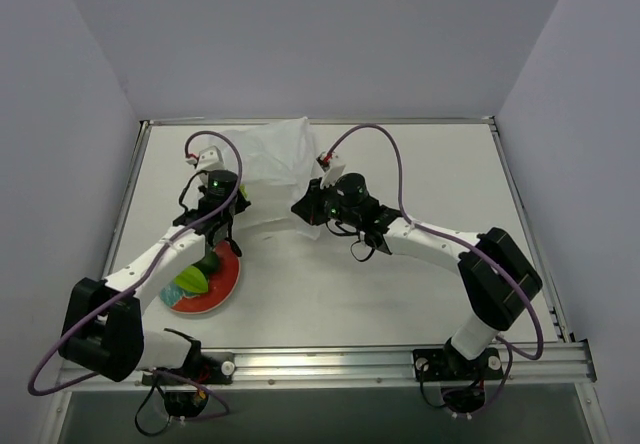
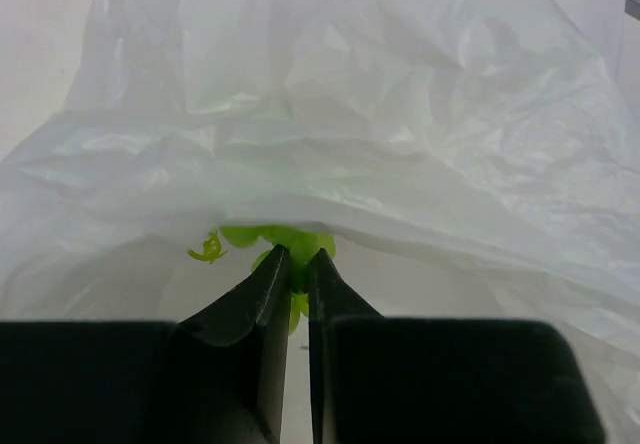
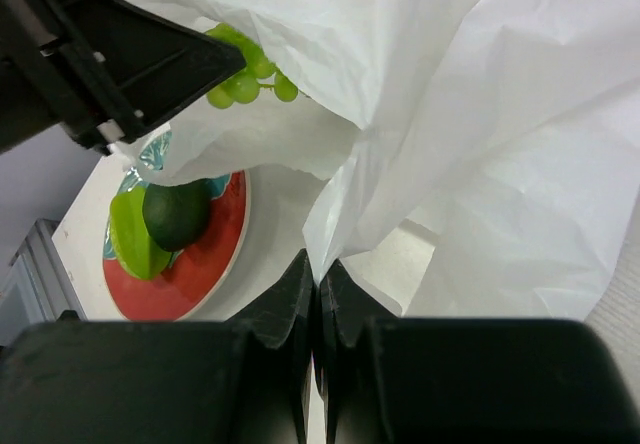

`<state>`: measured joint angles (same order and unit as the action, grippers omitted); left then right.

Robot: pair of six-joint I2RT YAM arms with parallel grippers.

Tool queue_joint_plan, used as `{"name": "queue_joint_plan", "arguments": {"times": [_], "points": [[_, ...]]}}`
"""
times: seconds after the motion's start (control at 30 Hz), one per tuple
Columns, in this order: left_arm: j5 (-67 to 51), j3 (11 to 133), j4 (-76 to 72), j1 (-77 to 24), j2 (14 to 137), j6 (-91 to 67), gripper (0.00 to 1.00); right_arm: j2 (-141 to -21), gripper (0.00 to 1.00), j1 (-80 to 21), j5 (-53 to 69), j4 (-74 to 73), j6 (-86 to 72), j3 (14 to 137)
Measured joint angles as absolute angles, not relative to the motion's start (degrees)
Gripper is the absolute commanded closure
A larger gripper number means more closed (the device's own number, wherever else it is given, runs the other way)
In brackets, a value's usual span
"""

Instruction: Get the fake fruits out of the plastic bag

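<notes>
The white plastic bag [image 1: 270, 159] lies crumpled at the back of the table. My left gripper [image 2: 297, 256] is at its mouth, shut on the light green grape bunch [image 2: 290, 236], which sits just under the bag's lip. From the right wrist view the grape bunch [image 3: 245, 79] hangs at the left gripper's black fingers [image 3: 150, 59]. My right gripper [image 3: 318, 264] is shut on a fold of the plastic bag [image 3: 480, 114] and holds it up. A dark green round fruit [image 3: 177, 214] and a yellow-green ridged one [image 3: 130, 239] lie on the plate.
The red-rimmed plate [image 1: 222, 289] with a teal pattern sits near the left arm, in front of the bag. A metal rail [image 1: 400, 364] runs along the table's near edge. Grey walls close in the table on three sides.
</notes>
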<state>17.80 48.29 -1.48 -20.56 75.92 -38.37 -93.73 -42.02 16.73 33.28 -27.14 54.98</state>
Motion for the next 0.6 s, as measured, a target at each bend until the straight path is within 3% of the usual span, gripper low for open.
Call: {"name": "queue_joint_plan", "arguments": {"times": [0.6], "points": [[-14.20, 64.71, 21.65, -20.38, 68.53, -36.71, 0.98, -95.70, 1.00, -42.04, 15.20, 34.59, -27.14, 53.95]]}}
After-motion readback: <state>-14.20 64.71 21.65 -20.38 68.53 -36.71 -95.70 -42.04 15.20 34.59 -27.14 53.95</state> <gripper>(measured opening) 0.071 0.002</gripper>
